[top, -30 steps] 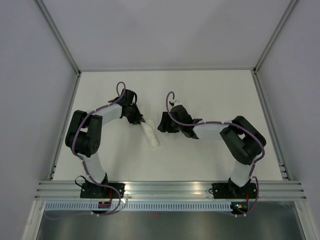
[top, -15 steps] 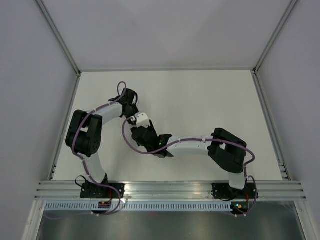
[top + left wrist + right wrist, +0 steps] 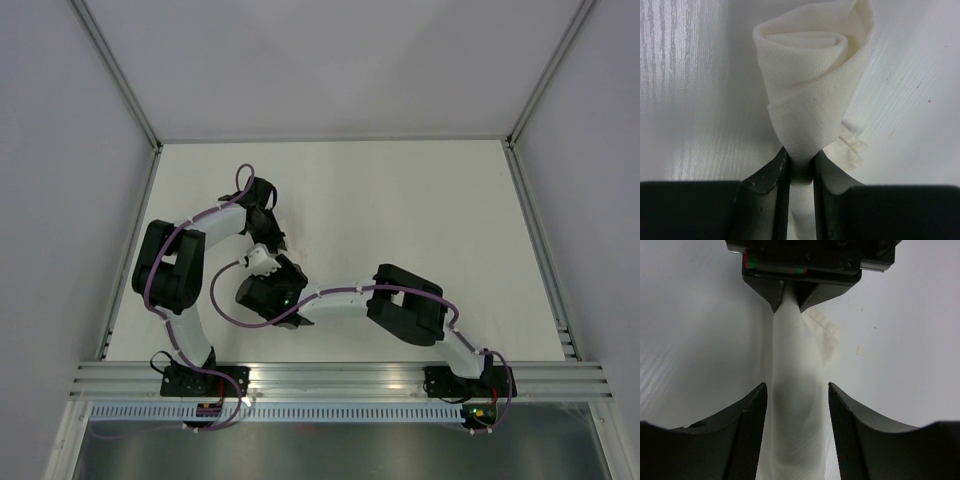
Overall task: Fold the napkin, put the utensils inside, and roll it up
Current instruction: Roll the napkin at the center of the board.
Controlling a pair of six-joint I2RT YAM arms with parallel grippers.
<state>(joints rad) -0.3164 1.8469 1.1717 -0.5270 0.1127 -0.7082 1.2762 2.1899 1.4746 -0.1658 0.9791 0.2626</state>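
The napkin is a short white roll lying on the table, with a loose hemmed corner sticking out at its side. My left gripper is shut on one end of the roll. In the right wrist view the napkin runs from the left gripper down between my right gripper's fingers, which stand open on either side of it with a gap on both sides. From above, the right gripper covers the roll just in front of the left gripper. The utensils are hidden.
The white table is bounded by grey walls left, right and back. A metal rail runs along the near edge. The right arm stretches low across the front middle of the table.
The right arm has swung from the roll's right side across to the left and nearer, and its gripper now straddles the roll. The left gripper has kept its hold.
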